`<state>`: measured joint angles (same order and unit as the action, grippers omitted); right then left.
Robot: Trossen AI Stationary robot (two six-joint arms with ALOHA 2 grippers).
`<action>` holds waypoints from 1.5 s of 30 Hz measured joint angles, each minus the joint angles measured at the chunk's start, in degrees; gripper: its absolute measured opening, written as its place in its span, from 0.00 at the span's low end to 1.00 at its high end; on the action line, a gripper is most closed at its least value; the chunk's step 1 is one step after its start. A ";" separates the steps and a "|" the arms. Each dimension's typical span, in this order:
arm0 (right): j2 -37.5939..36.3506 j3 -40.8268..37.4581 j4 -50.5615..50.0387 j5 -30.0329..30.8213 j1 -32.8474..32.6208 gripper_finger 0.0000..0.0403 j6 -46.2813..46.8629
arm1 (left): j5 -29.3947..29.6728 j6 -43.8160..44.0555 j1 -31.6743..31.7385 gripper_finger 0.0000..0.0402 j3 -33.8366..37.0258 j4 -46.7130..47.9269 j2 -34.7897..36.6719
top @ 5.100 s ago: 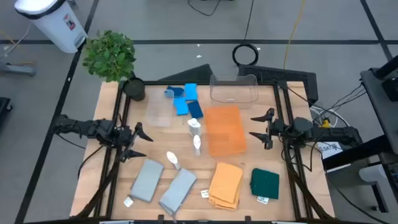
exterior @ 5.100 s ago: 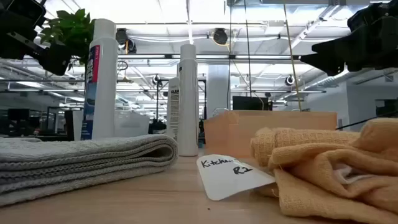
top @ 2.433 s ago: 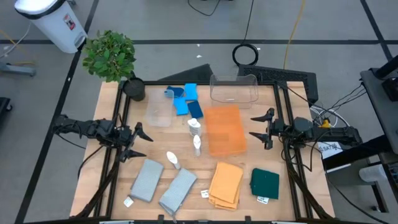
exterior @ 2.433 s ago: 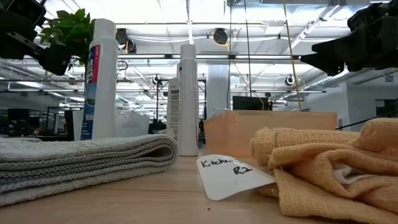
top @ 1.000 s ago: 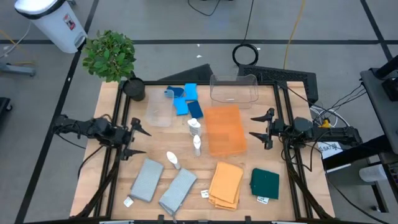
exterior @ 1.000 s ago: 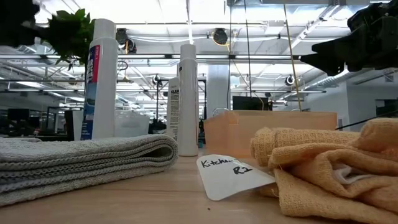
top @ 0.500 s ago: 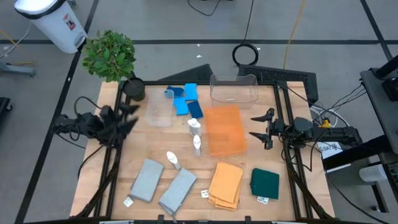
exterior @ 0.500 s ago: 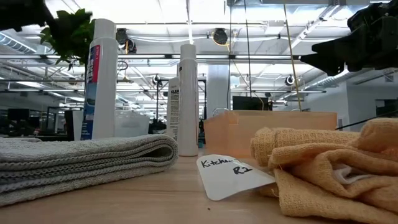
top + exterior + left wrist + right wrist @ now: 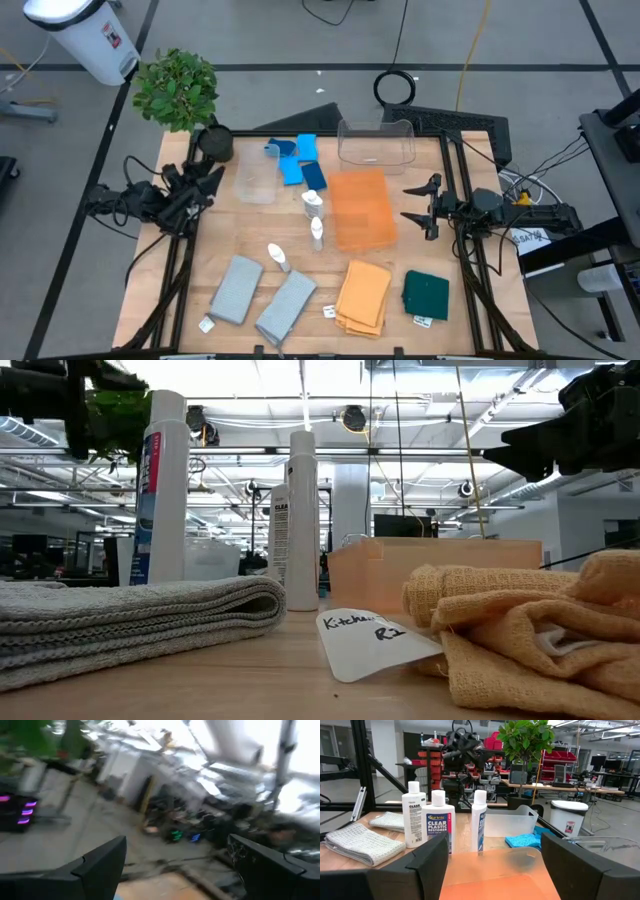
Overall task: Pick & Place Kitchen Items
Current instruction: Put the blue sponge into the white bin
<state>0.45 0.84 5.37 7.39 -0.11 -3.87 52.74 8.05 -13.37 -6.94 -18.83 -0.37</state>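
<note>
Three white bottles (image 9: 312, 200) (image 9: 317, 232) (image 9: 278, 258) stand upright mid-table; the right wrist view shows them as bottles (image 9: 438, 822). Blue sponges (image 9: 300, 160) lie at the far middle. Two grey cloths (image 9: 237, 288) (image 9: 287, 303), an orange cloth (image 9: 363, 295) and a dark green cloth (image 9: 426, 294) lie folded along the near edge. My left gripper (image 9: 208, 178) hovers open at the table's left edge, slanting toward the far side. My right gripper (image 9: 420, 205) waits open at the right edge, beside the orange tray (image 9: 360, 208). Neither touches anything.
A clear bin (image 9: 255, 182) stands left of the sponges and a larger clear bin (image 9: 376, 142) at the far edge. A potted plant (image 9: 178, 90) stands at the far left corner. White paper tags (image 9: 370, 640) lie by the cloths.
My left gripper has swung from pointing across the table toward the bottles to slanting toward the far edge and the plant pot, rolling about its own axis and rising a little. Its fingers have stayed open. Nothing on the table has moved.
</note>
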 joint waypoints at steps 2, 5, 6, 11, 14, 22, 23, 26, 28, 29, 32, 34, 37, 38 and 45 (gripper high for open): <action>0.00 -0.01 0.00 0.00 0.00 0.69 -0.01 | 0.23 1.56 0.34 0.87 0.02 0.71 -0.04; 0.00 -0.01 0.00 0.00 0.00 0.69 -0.01 | -3.77 3.72 1.66 0.87 0.02 -0.46 -1.41; 0.00 -0.01 0.00 0.01 -0.01 0.69 0.00 | -6.21 4.78 2.21 0.87 0.02 -1.67 -2.25; 0.00 -0.01 0.00 0.01 -0.01 0.69 0.00 | -8.80 7.33 6.06 0.87 -3.59 -2.82 -12.49; 0.00 -0.01 0.00 0.01 -0.01 0.69 -0.01 | -9.95 10.61 9.36 0.87 -10.29 2.50 -21.99; 0.00 0.00 0.00 0.01 -0.01 0.69 -0.01 | -26.06 11.11 22.27 0.87 -40.04 27.58 -51.01; 0.00 -0.01 0.00 0.01 0.01 0.69 0.01 | -28.31 11.10 24.37 0.87 -44.51 31.90 -54.39; 0.00 -0.02 0.00 0.01 0.00 0.69 -0.01 | -33.64 10.32 30.43 0.87 -57.36 43.73 -64.32; 0.00 -0.02 0.00 0.01 0.01 0.69 -0.01 | -36.72 8.26 33.67 0.87 -64.58 50.05 -70.92; 0.00 0.00 0.00 0.01 -0.01 0.69 -0.01 | -38.01 7.05 35.00 0.87 -67.57 52.02 -74.19; 0.00 -0.01 0.00 0.01 0.00 0.69 -0.01 | -40.68 2.99 38.57 0.87 -74.31 55.85 -82.66; 0.00 -0.02 0.00 0.00 -0.01 0.69 0.01 | -40.90 1.63 40.89 0.87 -76.76 56.91 -87.51; 0.00 0.00 0.00 0.01 0.00 0.69 -0.01 | -41.13 1.46 44.50 0.87 -77.26 56.56 -93.48; 0.00 -0.02 0.00 0.01 -0.01 0.69 0.01 | -41.81 1.47 45.75 0.87 -77.26 56.50 -95.41; 0.00 -0.02 0.00 0.01 0.00 0.69 0.01 | -47.10 3.24 53.60 0.87 -77.26 55.91 -107.06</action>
<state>0.45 0.82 5.37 7.40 -0.11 -3.86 5.64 11.29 40.23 -84.20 37.08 -107.42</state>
